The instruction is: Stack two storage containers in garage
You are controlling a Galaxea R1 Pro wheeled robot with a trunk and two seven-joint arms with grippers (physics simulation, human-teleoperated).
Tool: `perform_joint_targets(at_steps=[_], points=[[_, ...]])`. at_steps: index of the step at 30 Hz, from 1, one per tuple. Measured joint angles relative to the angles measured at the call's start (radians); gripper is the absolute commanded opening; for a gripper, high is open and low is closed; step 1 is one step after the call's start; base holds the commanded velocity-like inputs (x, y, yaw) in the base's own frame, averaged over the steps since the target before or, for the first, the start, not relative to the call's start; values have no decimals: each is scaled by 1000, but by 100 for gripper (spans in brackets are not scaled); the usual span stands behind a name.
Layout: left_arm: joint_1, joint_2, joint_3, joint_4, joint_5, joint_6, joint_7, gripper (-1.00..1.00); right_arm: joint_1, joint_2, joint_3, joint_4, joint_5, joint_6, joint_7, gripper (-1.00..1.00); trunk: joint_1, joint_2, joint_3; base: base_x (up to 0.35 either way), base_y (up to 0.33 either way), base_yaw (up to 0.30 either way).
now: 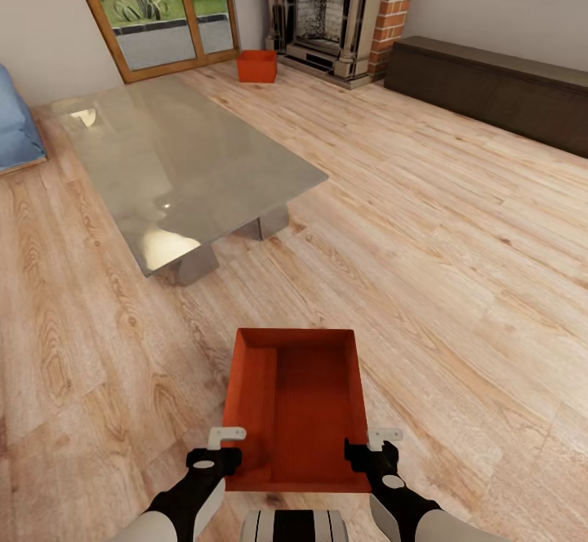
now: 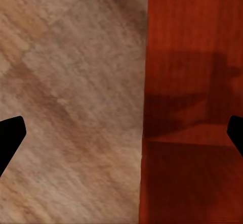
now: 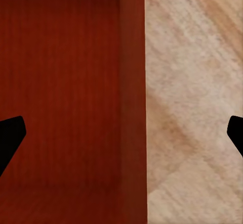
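Observation:
One orange-red storage container (image 1: 298, 395) sits on the living room's wood-plank floor right in front of me, its open top up and nothing inside. My left gripper (image 1: 229, 448) is open at the near end of its left wall, and my right gripper (image 1: 369, 446) is open at the near end of its right wall. In the left wrist view the left gripper (image 2: 124, 133) has its fingers spread wide across the container (image 2: 192, 82) wall. The right gripper (image 3: 124, 133) straddles the container (image 3: 61, 82) wall the same way. The second storage container (image 1: 256, 66) stands far off by the fireplace.
A grey glass-topped low table (image 1: 180, 158) stands ahead to the left. Behind it are wood-framed glass doors (image 1: 155, 11) and a brick fireplace (image 1: 327, 11). A dark low cabinet (image 1: 490, 89) runs along the right wall. A blue cushion (image 1: 16, 130) lies at the left edge. Open wood floor (image 1: 457, 264) lies to the right.

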Motion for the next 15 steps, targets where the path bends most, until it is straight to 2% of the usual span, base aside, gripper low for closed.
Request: perform_joint_targets(at_steps=[13,14,15], points=[[0,3,1,10,4,-4,-13,100,0,0,0,0,0,0,0,100,0,0,0,0,0,0],[0,3,1,10,7,-4,-13,100,0,0,0,0,0,0,0,-100,0,0,0,0,0,0],[0,3,1,10,10,-4,-13,-100,0,0,0,0,0,0,0,-100,0,0,0,0,0,0]])
